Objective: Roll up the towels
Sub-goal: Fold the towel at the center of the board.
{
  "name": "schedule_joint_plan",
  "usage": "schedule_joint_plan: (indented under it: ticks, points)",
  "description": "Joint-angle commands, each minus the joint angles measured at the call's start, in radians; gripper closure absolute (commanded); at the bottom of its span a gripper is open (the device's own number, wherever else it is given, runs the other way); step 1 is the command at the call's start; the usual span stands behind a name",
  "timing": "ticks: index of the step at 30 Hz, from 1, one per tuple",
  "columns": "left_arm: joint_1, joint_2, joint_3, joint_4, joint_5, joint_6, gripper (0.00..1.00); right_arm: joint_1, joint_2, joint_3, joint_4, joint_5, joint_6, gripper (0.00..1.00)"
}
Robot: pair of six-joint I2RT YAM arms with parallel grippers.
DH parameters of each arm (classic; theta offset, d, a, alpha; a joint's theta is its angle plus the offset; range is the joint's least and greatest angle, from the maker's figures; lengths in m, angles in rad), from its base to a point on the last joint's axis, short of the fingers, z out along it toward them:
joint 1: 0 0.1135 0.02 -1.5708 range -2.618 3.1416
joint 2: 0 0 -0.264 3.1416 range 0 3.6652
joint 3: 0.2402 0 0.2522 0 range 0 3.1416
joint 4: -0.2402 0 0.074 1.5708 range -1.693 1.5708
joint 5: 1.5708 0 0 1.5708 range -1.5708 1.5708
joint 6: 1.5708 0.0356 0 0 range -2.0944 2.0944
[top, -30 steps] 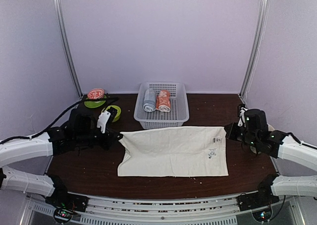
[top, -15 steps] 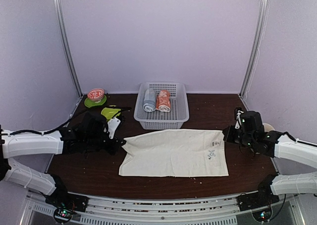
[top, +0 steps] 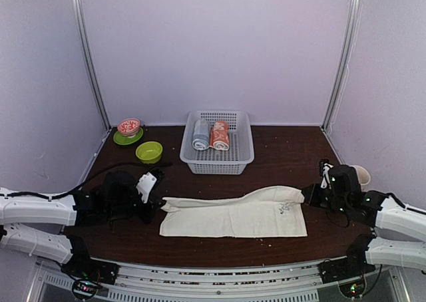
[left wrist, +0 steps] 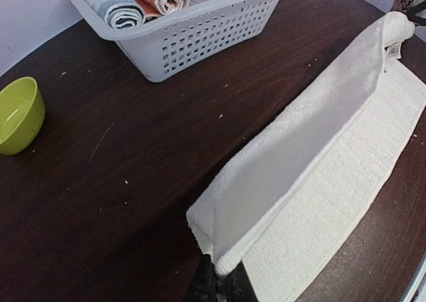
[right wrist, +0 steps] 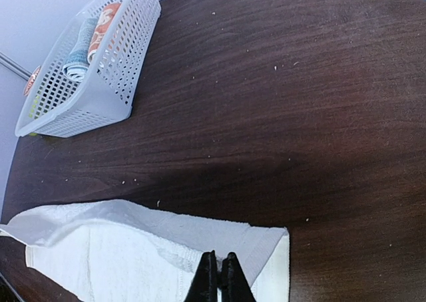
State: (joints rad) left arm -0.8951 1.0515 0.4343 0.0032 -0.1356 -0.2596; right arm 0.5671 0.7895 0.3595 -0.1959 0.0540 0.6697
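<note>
The cream-white towel lies across the near middle of the table, its far long edge lifted and folded toward the near edge. My left gripper is shut on the towel's far left corner, with the pinch at the left gripper. At the other end, my right gripper is shut on the far right corner; the right wrist view shows the right gripper closed on the towel's hem. The salmon-orange towel sits rolled in the basket.
A grey-blue rolled towel lies beside the orange one in the white basket at the back centre. A green bowl and a green plate with a red bowl stand at the back left. A cup stands at the right edge.
Both grippers have drawn the towel's far edge toward the near side, so the flat towel is now half folded lengthwise. The left arm has come nearer and lower.
</note>
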Motion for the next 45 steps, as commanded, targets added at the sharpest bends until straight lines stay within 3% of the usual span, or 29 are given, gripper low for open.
schedule_joint_plan:
  ticks: [1,30,45]
  points:
    - [-0.008,0.021,-0.009,0.040,0.020,-0.044,1.00,0.026,-0.051,-0.031,-0.064,-0.018,0.026,1.00]
    - [-0.025,0.085,0.008,-0.072,-0.015,-0.109,1.00,0.156,-0.209,-0.096,-0.286,-0.082,0.109,1.00]
    - [-0.031,0.095,0.013,-0.081,0.004,-0.110,0.96,0.296,-0.118,-0.049,-0.432,-0.109,0.122,1.00]
